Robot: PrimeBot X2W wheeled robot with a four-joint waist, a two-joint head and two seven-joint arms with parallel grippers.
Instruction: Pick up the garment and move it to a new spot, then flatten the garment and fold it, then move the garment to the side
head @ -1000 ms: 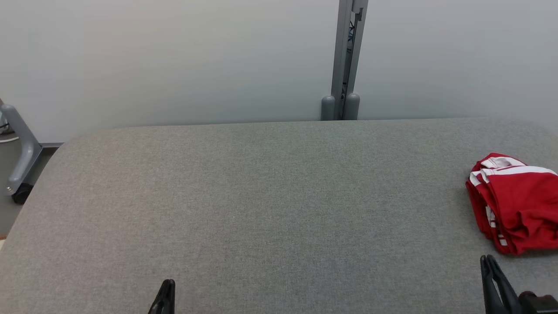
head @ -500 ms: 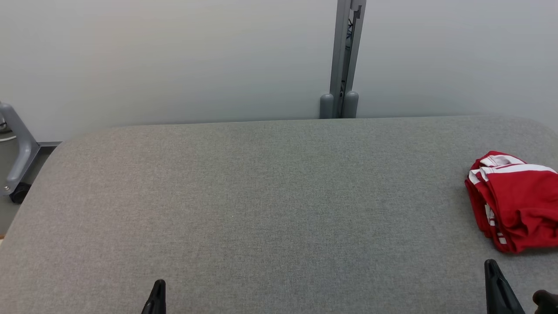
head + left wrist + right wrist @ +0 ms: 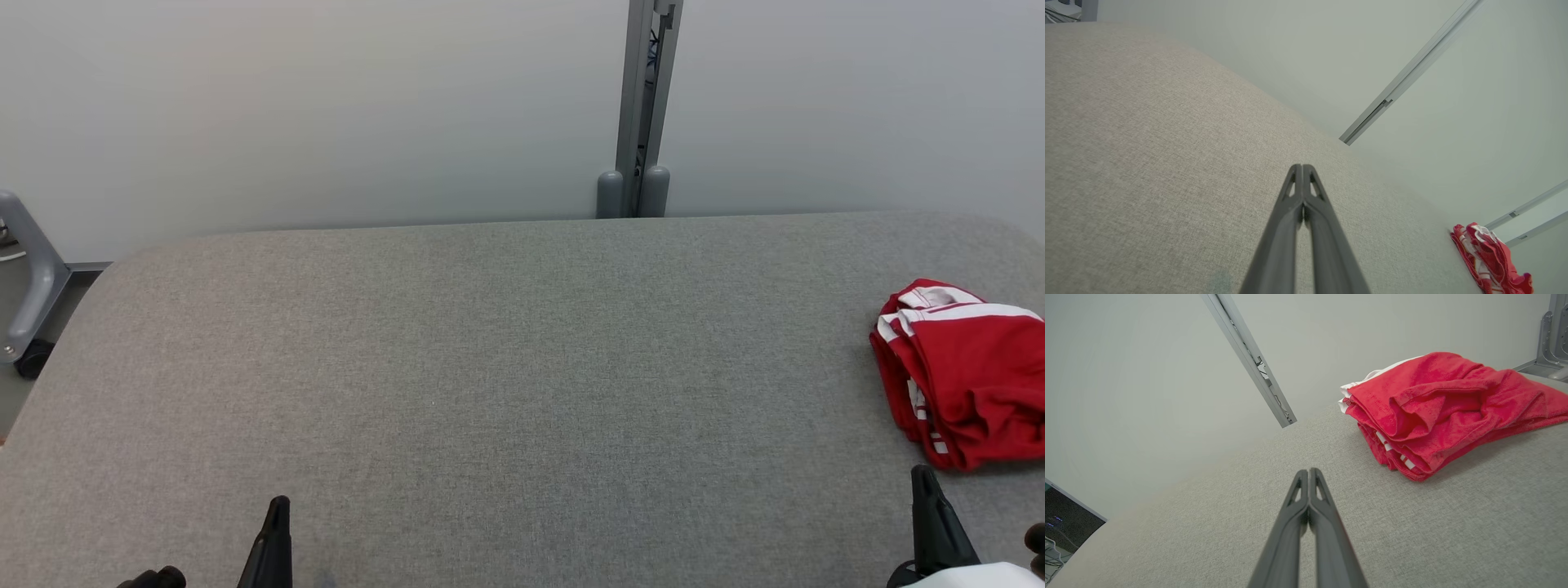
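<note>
Both pairs of jaws are pressed together, holding nothing. The left gripper (image 3: 276,514) hangs over the grey fabric-covered table (image 3: 522,367), nearer than the grey metal upright post (image 3: 641,106) and to its left. The right gripper (image 3: 924,482) is nearer than the post and far to its right. The red white-striped cloth garment (image 3: 971,384) lies right of the post, just beyond the right gripper, in a rumpled, layered stack. I judge it roughly folded and set aside, though it may equally be untouched.

Head view's right edge crops the garment (image 3: 967,384); bottom edge crops left tool (image 3: 278,503) and right tool (image 3: 922,474).
</note>
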